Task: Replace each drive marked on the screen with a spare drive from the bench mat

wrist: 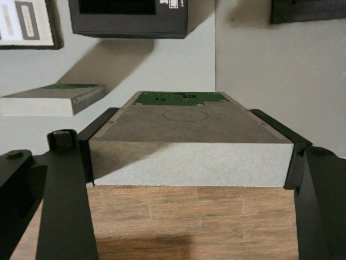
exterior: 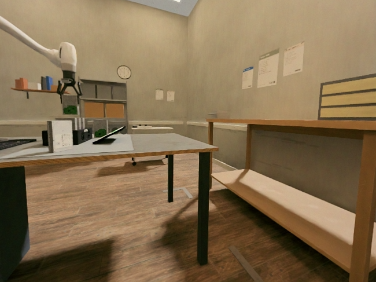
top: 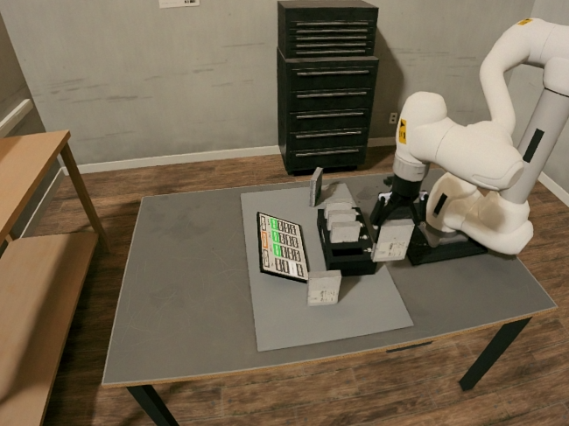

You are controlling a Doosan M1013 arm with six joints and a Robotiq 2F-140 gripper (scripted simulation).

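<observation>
- The table [top: 189, 303] is grey, and the lighter mat [top: 332, 317] lies on it below the gripper.
- The black dock [top: 348, 260] stands on the mat, just to the screen side of the gripper. Three grey drives stand in its bays, and the bay at its near end is an open slot.
- The screen [top: 282, 246] leans beside the dock. It shows a grid of cells, some green and one orange; the writing is too small to read.
- One spare [top: 324, 288] stands upright on the mat near the dock's open end. The second spare [top: 316, 186] stands by the dock's far end.
- The held drive [top: 393, 239] is a grey block with a small dark label on its side and a green circuit board on its other side [wrist: 182, 97].
- The gripper [top: 398, 208] is clenched on this drive by its two narrow sides. It hangs in the air beside the dock, above the mat's edge.
</observation>
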